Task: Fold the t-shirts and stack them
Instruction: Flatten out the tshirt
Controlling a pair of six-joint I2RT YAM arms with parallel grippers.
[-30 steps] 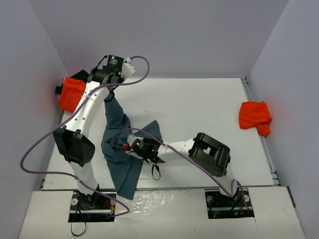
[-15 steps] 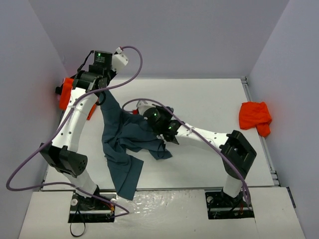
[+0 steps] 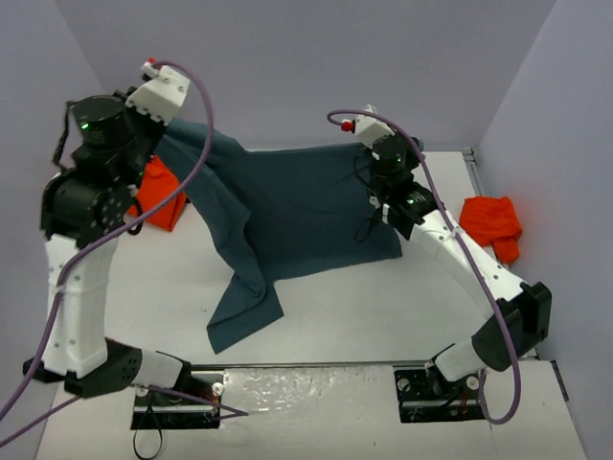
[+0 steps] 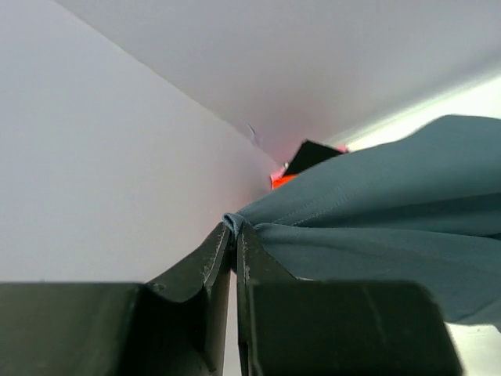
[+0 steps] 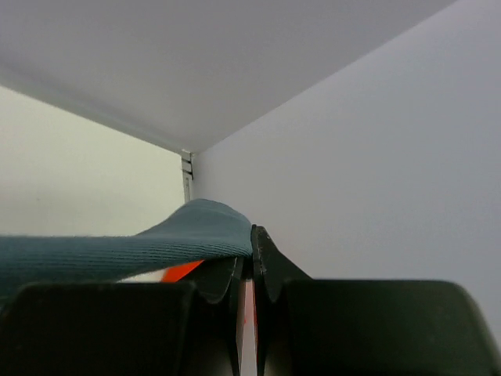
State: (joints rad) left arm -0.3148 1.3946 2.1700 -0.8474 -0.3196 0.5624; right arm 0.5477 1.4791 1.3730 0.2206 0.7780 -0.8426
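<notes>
A dark teal t-shirt (image 3: 287, 211) hangs stretched in the air between both grippers, its lower end trailing onto the white table (image 3: 383, 307) at the front left. My left gripper (image 3: 163, 144) is raised high at the back left and is shut on one top corner of the shirt (image 4: 360, 211). My right gripper (image 3: 375, 163) is raised at the back right and is shut on the other top corner (image 5: 117, 251). An orange t-shirt (image 3: 490, 225) lies crumpled at the table's right edge. Another orange t-shirt (image 3: 158, 196) lies at the left edge, partly hidden by my left arm.
Purple-grey walls enclose the table on three sides. Purple cables (image 3: 201, 163) loop from both arms. The right arm's elbow (image 3: 522, 316) reaches over the table's right front corner.
</notes>
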